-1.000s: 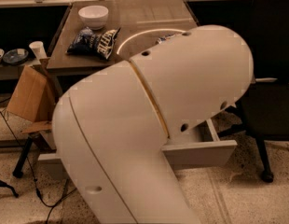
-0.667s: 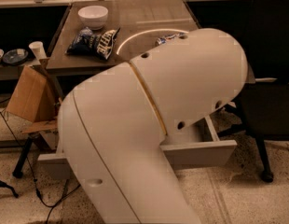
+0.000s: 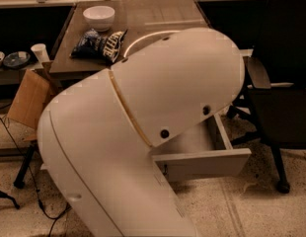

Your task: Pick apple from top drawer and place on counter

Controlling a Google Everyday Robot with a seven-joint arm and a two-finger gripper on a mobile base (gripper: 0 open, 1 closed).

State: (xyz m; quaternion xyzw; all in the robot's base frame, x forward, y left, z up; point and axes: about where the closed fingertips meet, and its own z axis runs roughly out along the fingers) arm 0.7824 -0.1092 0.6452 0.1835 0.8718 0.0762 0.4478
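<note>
White arm shell (image 3: pixel 177 83) hides apple, prob. inside the open top drawer (image 3: pixel 202 164). Judged: light, firm, smooth, apt to roll; pinch across widest part w/ moderate squeeze. Also hidden: gripper, likely behind shell over drawer. Jaws' state can't tell, so no jaw-relative places. Beyond, counter (image 3: pixel 158 14) holds bowl (image 3: pixel 99 17), chip bag (image 3: pixel 99 44).

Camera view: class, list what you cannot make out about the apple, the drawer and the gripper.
- The apple: not seen in the camera view; the white arm covers most of the open top drawer.
- The gripper: not in view, presumably behind the white arm.
- The counter: its near part is hidden by the white arm.
</note>
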